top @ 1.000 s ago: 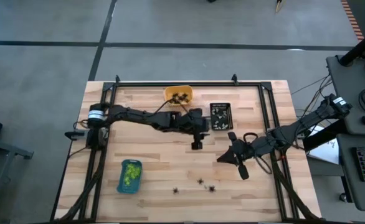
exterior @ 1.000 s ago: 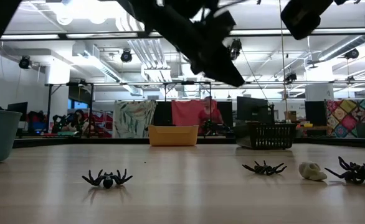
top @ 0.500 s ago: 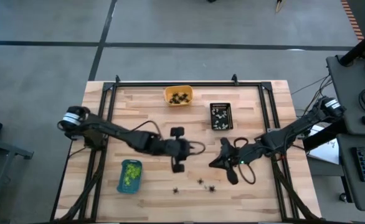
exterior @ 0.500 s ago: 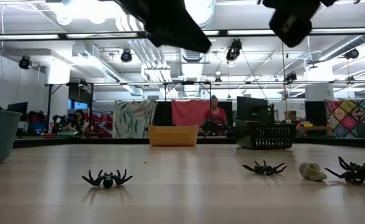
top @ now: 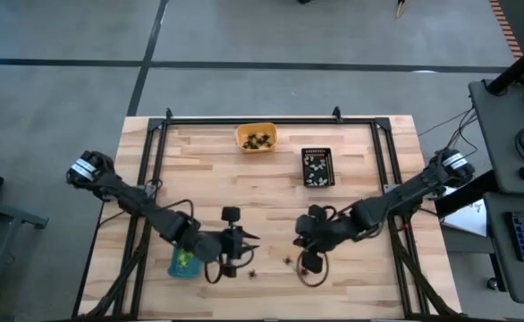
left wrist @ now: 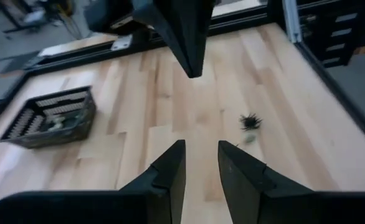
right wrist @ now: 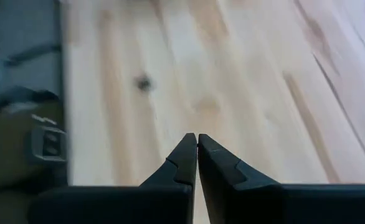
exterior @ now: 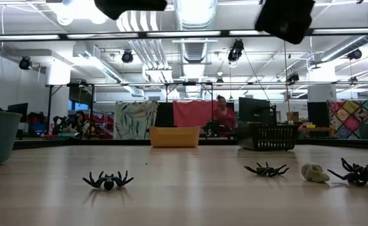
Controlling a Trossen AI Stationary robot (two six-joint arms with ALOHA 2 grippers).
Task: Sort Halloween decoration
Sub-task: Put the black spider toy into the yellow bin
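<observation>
Wood surface (top: 217,183): pale planks with a black rail round the edge; a wide bare patch lies in the middle.
Trays: orange tray (top: 257,137) and black tray (top: 316,167) near the far edge, blue tray (top: 182,261) near the front.
Spiders: three black spiders (exterior: 108,180) and one whitish bit (exterior: 314,172) lie loose near the front edge.
Left gripper (top: 241,253): held well above the table beside the blue tray, fingers (left wrist: 170,169) a little apart, nothing between them.
Right gripper (top: 303,243): well above the table by the spiders, fingers (right wrist: 184,159) pressed together, holding nothing.

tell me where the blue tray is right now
In the high view the blue tray sits near the table's front edge on the left side, partly under the left arm, with the left gripper just to its right and loose black spiders beyond.
</observation>
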